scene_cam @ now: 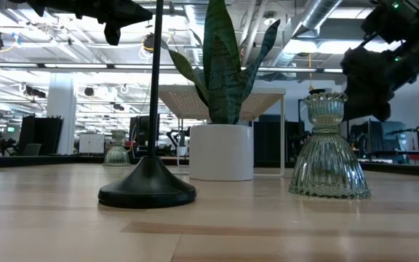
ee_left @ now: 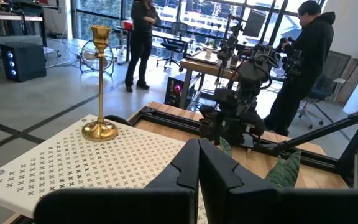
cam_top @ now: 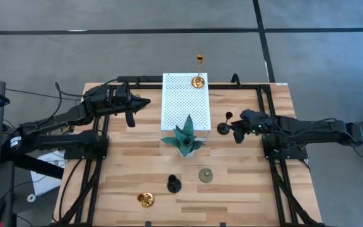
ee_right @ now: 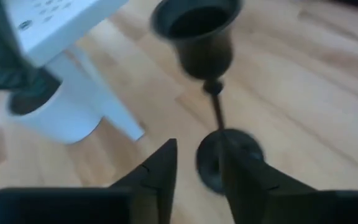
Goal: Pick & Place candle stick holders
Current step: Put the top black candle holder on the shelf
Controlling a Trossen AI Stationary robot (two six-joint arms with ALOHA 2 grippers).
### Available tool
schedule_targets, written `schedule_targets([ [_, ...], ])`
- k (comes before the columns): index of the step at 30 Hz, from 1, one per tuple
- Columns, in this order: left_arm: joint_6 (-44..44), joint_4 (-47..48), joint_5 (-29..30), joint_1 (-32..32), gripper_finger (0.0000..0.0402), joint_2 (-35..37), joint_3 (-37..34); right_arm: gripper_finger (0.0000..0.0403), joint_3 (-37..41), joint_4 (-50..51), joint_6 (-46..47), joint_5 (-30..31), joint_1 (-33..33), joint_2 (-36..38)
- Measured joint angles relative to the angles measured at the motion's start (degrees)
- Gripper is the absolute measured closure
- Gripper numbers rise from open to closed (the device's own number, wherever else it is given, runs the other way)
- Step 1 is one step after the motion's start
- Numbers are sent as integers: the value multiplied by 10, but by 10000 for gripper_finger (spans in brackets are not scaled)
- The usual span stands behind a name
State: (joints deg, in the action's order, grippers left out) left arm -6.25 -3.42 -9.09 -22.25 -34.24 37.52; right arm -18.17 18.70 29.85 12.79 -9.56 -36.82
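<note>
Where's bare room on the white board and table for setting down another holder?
White board: one gold holder in a far corner, the rest bare. Table's left side, below the left gripper, is bare up to the plant. Crowded: right of the plant, where the right gripper sits at a black holder.

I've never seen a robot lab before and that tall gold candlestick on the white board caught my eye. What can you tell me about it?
The gold candle stick holder looks like shiny polished metal: a round flared base, a slim straight stem and a small cup on top, empty. It stands upright near the far corner of the white perforated board, touching only the board. Neither gripper is near it.
</note>
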Motion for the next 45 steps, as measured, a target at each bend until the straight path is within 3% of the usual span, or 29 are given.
schedule_targets([
  [11,0,0,0,0,398,0,0,156,0,-18,1,23,0,-50],
  [17,0,0,0,0,398,0,0,133,0,-43,2,32,0,-87],
  [26,0,0,0,0,398,0,0,133,0,-116,2,114,0,-156],
  [35,0,0,0,0,398,0,0,141,-1,-163,2,115,0,-208],
  [39,0,0,0,0,398,0,0,179,-1,-189,2,114,0,-229],
  [45,0,0,0,0,398,0,0,280,-1,-192,2,113,0,-243],
])
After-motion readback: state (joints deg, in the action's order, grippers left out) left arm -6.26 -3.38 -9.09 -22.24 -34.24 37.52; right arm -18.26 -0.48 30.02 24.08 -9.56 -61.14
